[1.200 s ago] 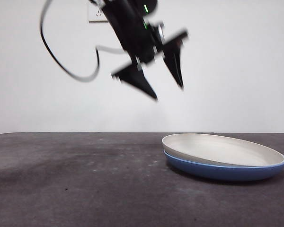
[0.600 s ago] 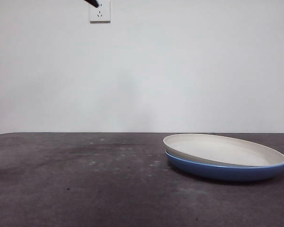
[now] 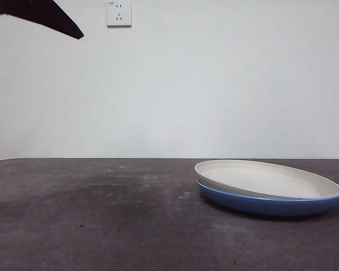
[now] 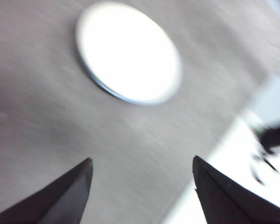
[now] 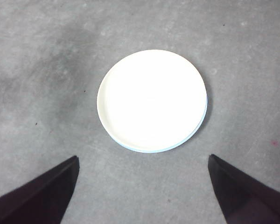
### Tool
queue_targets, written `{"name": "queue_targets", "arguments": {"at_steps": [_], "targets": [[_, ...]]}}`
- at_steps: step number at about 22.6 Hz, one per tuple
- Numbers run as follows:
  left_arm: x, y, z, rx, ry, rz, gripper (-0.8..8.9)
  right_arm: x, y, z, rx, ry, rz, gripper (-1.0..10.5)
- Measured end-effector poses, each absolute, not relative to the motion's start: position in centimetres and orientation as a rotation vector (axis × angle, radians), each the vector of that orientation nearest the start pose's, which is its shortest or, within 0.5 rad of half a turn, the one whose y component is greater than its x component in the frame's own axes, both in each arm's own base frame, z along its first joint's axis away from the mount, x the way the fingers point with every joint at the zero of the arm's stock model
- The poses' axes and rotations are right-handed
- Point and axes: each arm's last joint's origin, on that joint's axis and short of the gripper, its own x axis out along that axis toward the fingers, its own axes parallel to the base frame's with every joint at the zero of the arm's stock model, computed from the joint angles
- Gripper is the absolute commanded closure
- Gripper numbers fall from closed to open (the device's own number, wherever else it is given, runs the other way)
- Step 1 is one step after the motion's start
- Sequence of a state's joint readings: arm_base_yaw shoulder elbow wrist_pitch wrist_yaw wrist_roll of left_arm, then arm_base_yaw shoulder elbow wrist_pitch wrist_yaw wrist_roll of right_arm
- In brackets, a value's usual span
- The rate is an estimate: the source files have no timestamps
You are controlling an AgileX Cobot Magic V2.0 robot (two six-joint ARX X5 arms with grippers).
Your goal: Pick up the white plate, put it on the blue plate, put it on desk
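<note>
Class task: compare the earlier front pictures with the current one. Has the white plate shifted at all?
No. The white plate still rests tilted on the blue plate, at the same spot on the right side of the table.

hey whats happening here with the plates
Nothing is being held right now. The white plate sits stacked on the blue plate, slightly tilted, on the desk. Both grippers are open and empty, high above the table: the right gripper looks straight down on the stack, and the left gripper views it from off to one side. In the front view only a black tip shows at the top corner.
</note>
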State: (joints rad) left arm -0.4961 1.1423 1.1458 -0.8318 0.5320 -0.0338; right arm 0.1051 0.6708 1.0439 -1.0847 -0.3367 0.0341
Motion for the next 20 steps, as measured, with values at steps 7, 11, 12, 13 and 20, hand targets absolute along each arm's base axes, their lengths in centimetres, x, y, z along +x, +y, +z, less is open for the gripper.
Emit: {"name": "queue_targets", "arguments": {"at_steps": [7, 11, 12, 13, 20], "targets": [[18.2, -11.7, 33.0, -0.045, 0.895, -0.998, 4.71, 9.4, 2.0, 34.8, 0.120, 0.762, 0.408, 5.0], [18.2, -11.7, 33.0, -0.045, 0.895, -0.998, 4.71, 9.8, 2.0, 34.6, 0.134, 0.784, 0.401, 5.0], [18.2, -11.7, 33.0, -0.045, 0.895, -0.998, 4.71, 10.0, 2.0, 34.5, 0.139, 0.796, 0.397, 5.0], [18.2, -11.7, 33.0, -0.045, 0.895, -0.998, 4.71, 10.3, 2.0, 34.4, 0.144, 0.811, 0.390, 5.0], [18.2, -11.7, 33.0, -0.043, 0.894, -0.999, 4.71, 14.7, 2.4, 31.9, 0.150, 0.908, 0.331, 5.0]]}}
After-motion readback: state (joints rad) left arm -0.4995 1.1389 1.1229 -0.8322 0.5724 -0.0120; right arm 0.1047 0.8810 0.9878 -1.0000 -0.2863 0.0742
